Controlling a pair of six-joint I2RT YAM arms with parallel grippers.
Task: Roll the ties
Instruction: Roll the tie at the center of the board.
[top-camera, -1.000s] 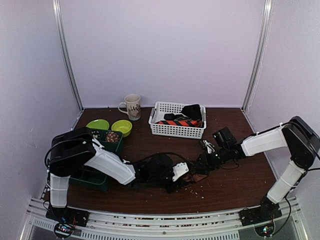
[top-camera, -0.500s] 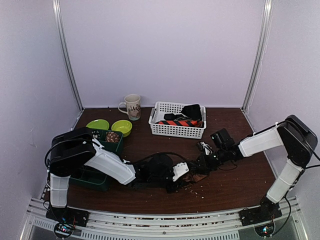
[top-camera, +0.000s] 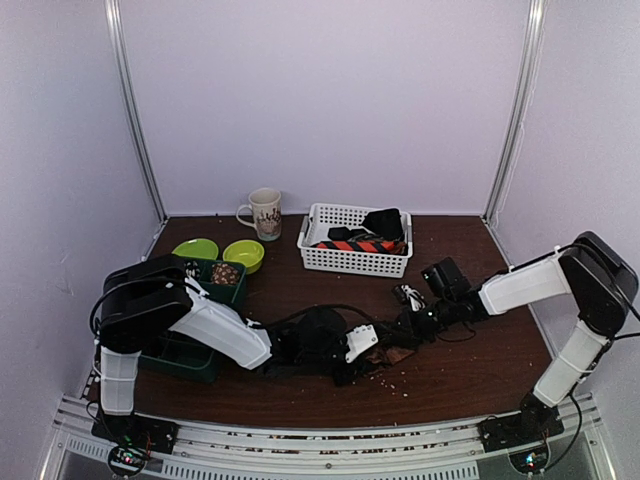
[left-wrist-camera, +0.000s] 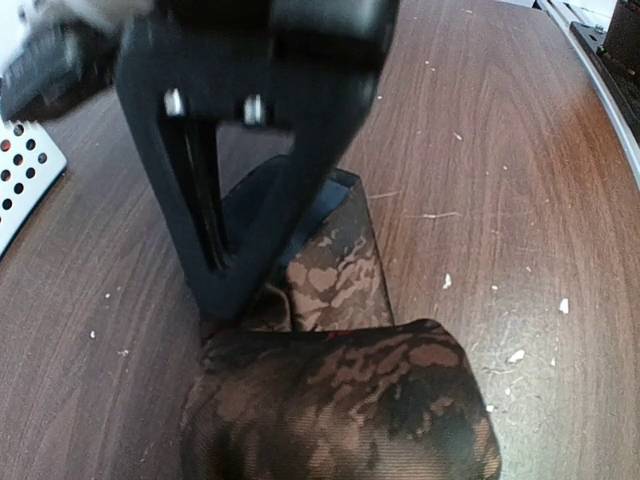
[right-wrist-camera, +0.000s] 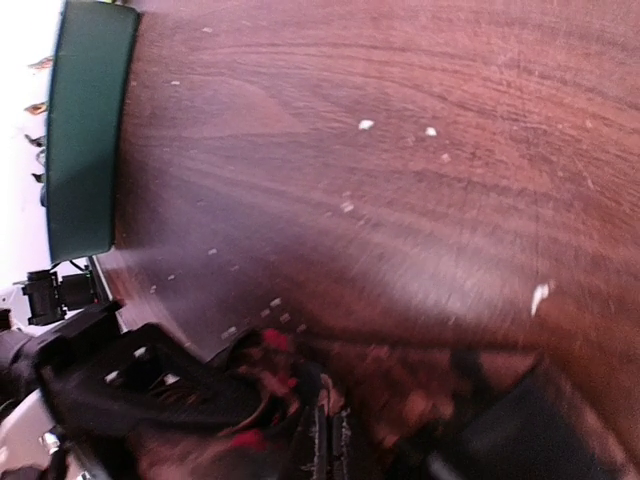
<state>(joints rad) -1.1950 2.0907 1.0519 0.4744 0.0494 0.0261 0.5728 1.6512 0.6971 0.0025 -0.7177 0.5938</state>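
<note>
Brown patterned cloth fills the low part of my left wrist view: the brown patterned tie (left-wrist-camera: 340, 400) lies on the wooden table (top-camera: 480, 370), near the front edge and about the middle, between my two arms. Its bunched end sits right up in my left gripper (top-camera: 365, 345), whose fingers are hidden behind the cloth and stand narrow around that wad. The flatter length runs away from it towards my right gripper (left-wrist-camera: 225, 298), which comes in from the right and points its tips down at the cloth. Those fingers are pressed tight together; whether any cloth is pinched between them I cannot tell, as my right wrist view is blurred. Pale crumbs dot the wood beside the tie. Far behind, a white basket (top-camera: 330, 262) holds an orange-and-navy striped tie (top-camera: 365, 243) and a black tie (top-camera: 385, 222).
</note>
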